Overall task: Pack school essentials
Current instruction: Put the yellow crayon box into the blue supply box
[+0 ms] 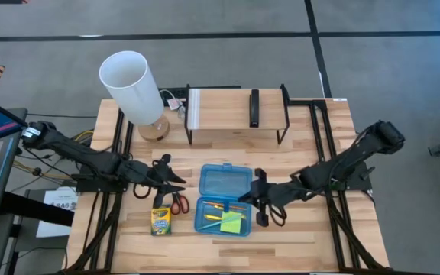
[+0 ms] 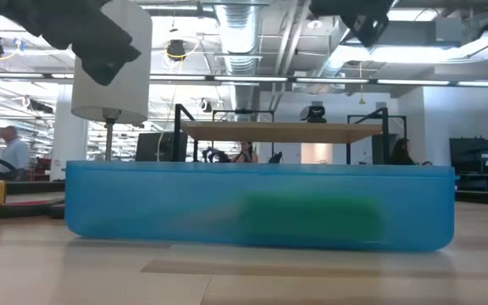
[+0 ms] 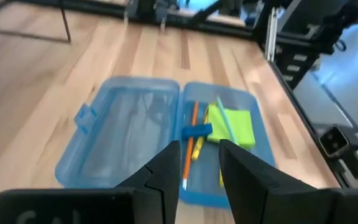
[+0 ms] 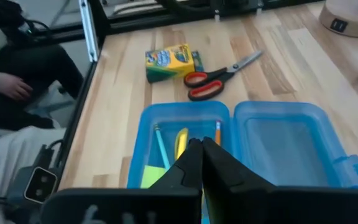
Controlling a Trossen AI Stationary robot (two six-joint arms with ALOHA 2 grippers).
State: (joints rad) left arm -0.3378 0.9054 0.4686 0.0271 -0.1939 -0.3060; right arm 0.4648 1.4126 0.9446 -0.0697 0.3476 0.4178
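Bright even overhead light, soft shadows, blurred low-view foreground

wooden table (image 1: 319, 237) | sitting on it: open blue case (image 1: 221, 198) center, crayon box (image 1: 160, 221) and scissors (image 1: 179, 203) lower left, lamp (image 1: 137, 90) upper left, shelf rack (image 1: 237, 114) top center

crayon box (image 1: 161, 221), scissors (image 1: 179, 203), likely touching

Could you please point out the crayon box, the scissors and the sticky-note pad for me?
crayon box (image 4: 170, 61): right wrist view, middle of its printed front.
scissors (image 4: 205, 83): right wrist view, on the red handles.
sticky-note pad (image 3: 236, 126): left wrist view, middle of its top sheet.
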